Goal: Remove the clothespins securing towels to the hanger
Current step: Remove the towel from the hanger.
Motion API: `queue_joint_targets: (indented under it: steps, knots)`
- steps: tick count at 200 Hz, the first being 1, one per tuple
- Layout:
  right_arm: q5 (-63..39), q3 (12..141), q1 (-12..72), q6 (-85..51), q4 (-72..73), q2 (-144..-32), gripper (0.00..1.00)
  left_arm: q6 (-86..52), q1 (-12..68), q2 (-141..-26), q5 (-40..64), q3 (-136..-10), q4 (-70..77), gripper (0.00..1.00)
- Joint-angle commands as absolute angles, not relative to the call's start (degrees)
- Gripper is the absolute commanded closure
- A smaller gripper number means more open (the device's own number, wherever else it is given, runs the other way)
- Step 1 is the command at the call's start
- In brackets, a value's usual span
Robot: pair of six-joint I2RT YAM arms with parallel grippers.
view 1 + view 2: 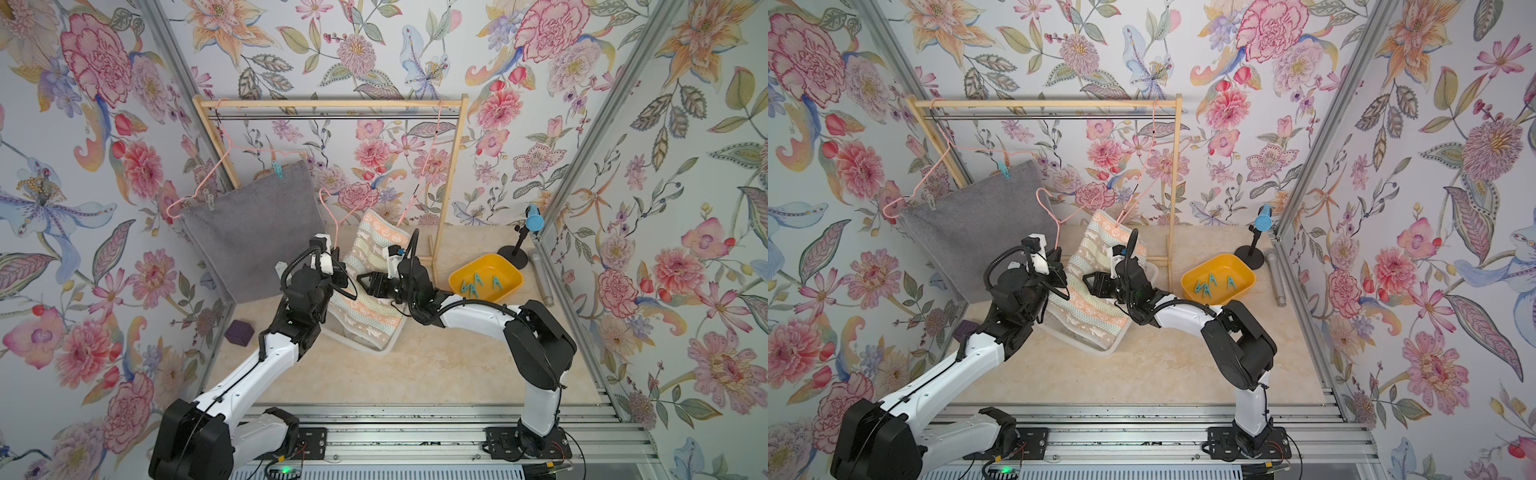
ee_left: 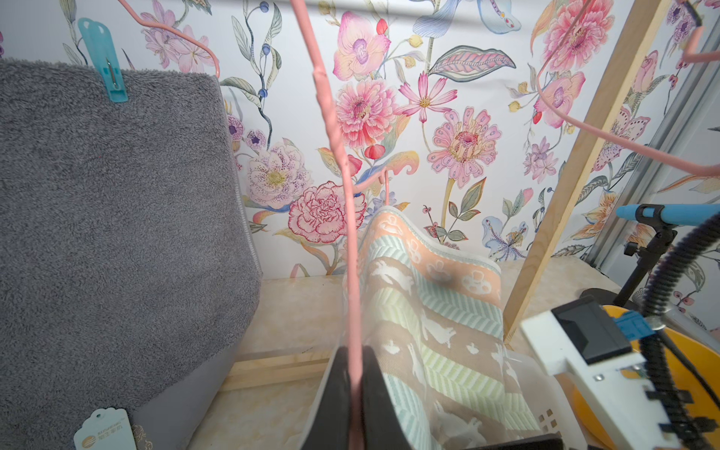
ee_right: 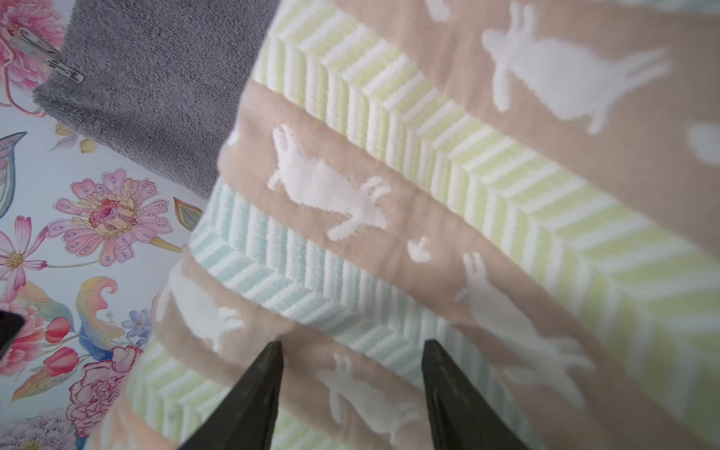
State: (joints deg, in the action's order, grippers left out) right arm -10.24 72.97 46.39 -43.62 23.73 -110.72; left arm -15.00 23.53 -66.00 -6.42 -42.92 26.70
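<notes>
A grey towel (image 1: pixel 253 232) hangs from a pink hanger, pinned by a teal clothespin (image 1: pixel 277 169) at its upper corner and a pale grey clothespin (image 1: pixel 210 201) at its other upper corner. A second pink hanger (image 2: pixel 339 156) carries the striped towel (image 1: pixel 374 249), which drapes down into a white basket. My left gripper (image 2: pixel 354 350) is shut on this hanger's wire, just left of the striped towel. My right gripper (image 3: pixel 352 343) is open, its tips close over the striped towel's face (image 3: pixel 428 175), with nothing between them.
A yellow tray (image 1: pixel 498 266) at the right holds several teal clothespins (image 1: pixel 473 286). A wooden rack (image 1: pixel 332 103) spans the back. A blue-headed stand (image 1: pixel 534 220) and a silver cylinder (image 1: pixel 542 278) sit by the right wall. A purple block (image 1: pixel 240 332) lies at left.
</notes>
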Motion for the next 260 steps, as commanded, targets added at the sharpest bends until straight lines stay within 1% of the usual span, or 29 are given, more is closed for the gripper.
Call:
queue_joint_targets:
  steps: [1,48,91,134,191,260]
  knots:
    - [-9.91,76.91,46.68,-44.64,18.11,-113.72,0.41,-15.12,23.6,-64.57,-6.75,-42.7,29.59,1.0]
    - [-8.23,80.02,46.69,-43.73,3.15,-115.52,0.41,-14.39,23.9,-64.6,-6.52,-44.28,29.25,1.0]
    - [-7.6,79.09,47.01,-43.99,-2.88,-115.55,0.42,-13.92,23.99,-64.47,-6.72,-45.12,29.18,1.0]
    - [-6.78,83.08,47.22,-43.42,-8.81,-118.41,0.41,-13.58,23.99,-65.2,-6.68,-46.87,29.14,1.0]
    - [-5.28,85.52,47.47,-43.24,-13.46,-121.12,0.4,-12.66,23.99,-66.18,-6.06,-50.41,29.14,1.0]
    - [-5.32,84.56,47.36,-43.81,-14.24,-121.24,0.4,-13.08,24.32,-67.47,-5.24,-51.51,29.96,1.0]
